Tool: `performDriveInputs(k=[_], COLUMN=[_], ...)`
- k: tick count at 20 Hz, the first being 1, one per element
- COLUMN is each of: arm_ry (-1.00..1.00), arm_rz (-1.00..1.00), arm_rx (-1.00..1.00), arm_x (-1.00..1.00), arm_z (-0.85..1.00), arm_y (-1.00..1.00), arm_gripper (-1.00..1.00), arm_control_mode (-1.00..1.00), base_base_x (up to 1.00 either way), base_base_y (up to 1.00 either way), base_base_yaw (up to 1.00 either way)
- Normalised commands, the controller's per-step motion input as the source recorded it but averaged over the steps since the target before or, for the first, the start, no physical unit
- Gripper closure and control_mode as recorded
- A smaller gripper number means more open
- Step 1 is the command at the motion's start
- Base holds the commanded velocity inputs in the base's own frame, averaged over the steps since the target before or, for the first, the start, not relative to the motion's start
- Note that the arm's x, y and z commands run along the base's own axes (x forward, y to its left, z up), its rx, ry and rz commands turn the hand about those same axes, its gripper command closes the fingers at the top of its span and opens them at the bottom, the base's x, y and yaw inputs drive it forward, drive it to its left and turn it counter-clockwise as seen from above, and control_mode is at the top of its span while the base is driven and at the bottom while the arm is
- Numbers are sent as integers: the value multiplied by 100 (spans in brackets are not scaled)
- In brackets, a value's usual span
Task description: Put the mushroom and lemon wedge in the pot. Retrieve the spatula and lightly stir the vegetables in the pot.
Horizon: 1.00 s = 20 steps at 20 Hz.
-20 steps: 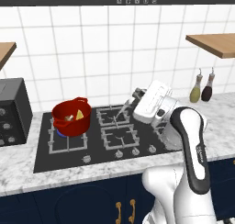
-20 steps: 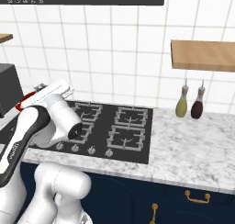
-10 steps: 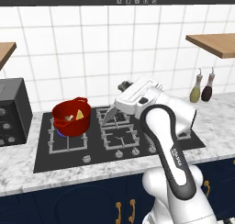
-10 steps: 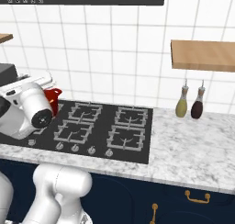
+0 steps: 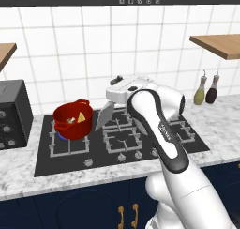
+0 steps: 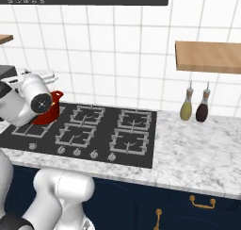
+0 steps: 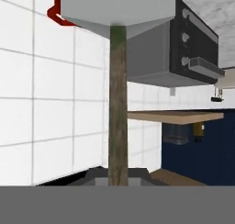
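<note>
The pot (image 5: 72,121) stands on the hob (image 5: 70,154) near its back left corner, with the lemon wedge (image 5: 81,116) and mushroom (image 5: 70,121) in it. The spatula (image 5: 105,116) hangs just right of the pot, above the hob. Two bottles (image 5: 206,89) stand at the worktop's (image 5: 220,122) back edge, right of the hob.

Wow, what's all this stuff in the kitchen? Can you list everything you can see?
pot: one, red, on the hob's left rear burner
lemon wedge: one, yellow, in the pot
mushroom: one, tan, in the pot
spatula: one, grey blade, held just right of the pot
hob: one, black, set in the marble counter
bottles: two, olive and dark brown, by the wall under a shelf
shelves: two, wood, on the tiled wall
toaster oven: one, black, left of the hob
end effector: one, white, shut on the spatula's handle
</note>
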Motion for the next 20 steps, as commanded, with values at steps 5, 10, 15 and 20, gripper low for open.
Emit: performDriveInputs(k=[5, 10, 15, 20], arm_ry=[12, 1, 2, 4], arm_rz=[0, 0, 0, 0], arm_rx=[7, 2, 0, 0], arm_x=[40, 38, 45, 54], arm_z=[3, 2, 0, -10], arm_y=[44, 37, 20, 19], arm_gripper=[100, 100, 100, 100], arm_control_mode=[-100, -100, -100, -100], base_base_x=[0, 0, 0, 0], base_base_y=[0, 0, 0, 0], base_base_yaw=[0, 0, 0, 0])
